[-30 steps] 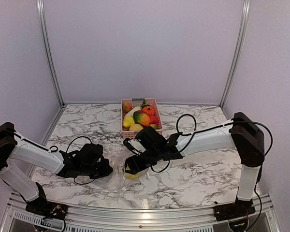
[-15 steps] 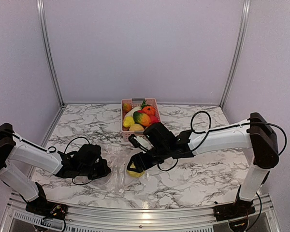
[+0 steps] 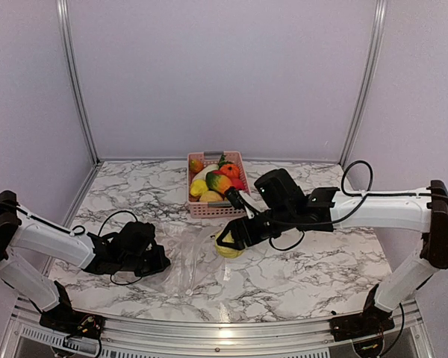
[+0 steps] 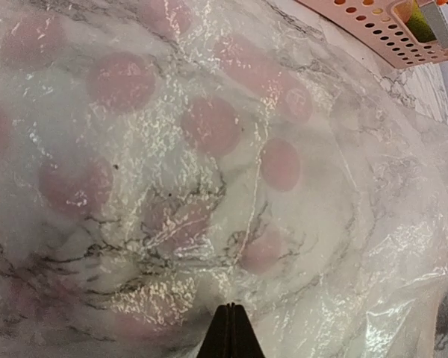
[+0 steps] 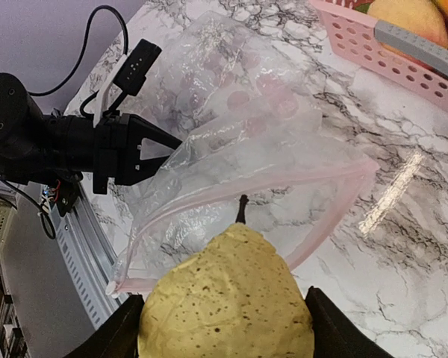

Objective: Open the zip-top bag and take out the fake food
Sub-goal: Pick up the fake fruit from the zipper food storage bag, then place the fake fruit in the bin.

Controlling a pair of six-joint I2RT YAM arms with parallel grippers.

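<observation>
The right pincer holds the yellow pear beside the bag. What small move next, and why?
Probably carry the pear toward the pink basket and release it there: it is outside the open mouth of the zip-top bag, other fake food lies in that basket, and the left pincer grips the bag.

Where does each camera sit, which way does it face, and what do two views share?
Top external: high behind the robot, facing down over the marble table; both arms show.
Left wrist: close above the transparent crinkly zip-top bag; the shut left gripper shows at the bottom.
Right wrist: looks past the yellow speckled plastic pear in the right gripper toward the bag's mouth.
Both wrist views share the bag and the pink slotted plastic basket.
</observation>
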